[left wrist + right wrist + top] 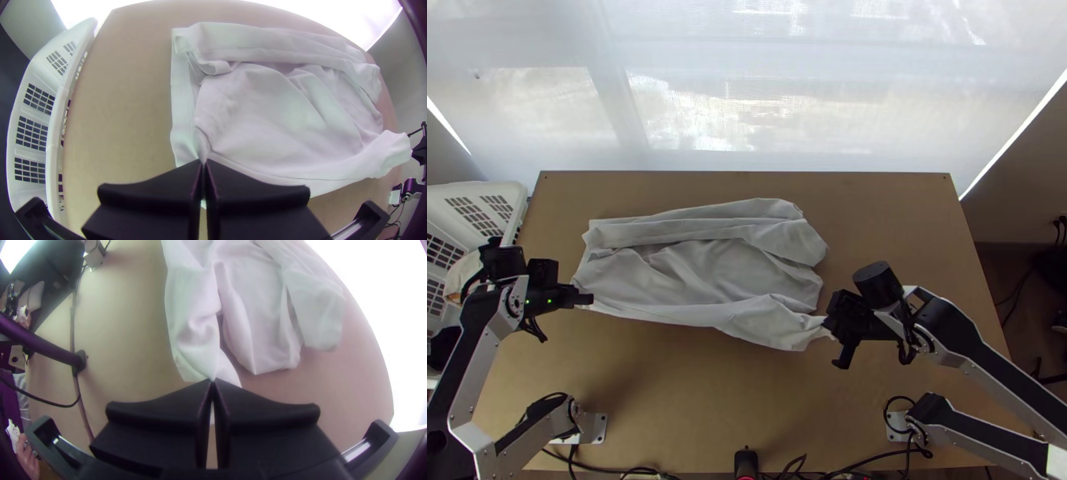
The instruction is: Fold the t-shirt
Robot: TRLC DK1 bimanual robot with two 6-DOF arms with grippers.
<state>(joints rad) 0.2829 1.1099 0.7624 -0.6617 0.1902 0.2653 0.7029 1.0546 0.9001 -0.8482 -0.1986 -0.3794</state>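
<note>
Across the wooden table point(691, 392), left gripper point(204, 162) and right gripper point(212, 381) pinch closed on the t-shirt's point(723, 272) near corners — uneven pulling could skew it.

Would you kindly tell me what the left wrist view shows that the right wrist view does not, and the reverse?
From the left wrist view: the white slatted basket beside the table.

From the right wrist view: a dark rod with its rounded foot by a table edge.

Common to both: the table and the white t-shirt, spread with folds and wrinkles. Left gripper and right gripper each have their fingers shut on the shirt, in their own views.
</note>
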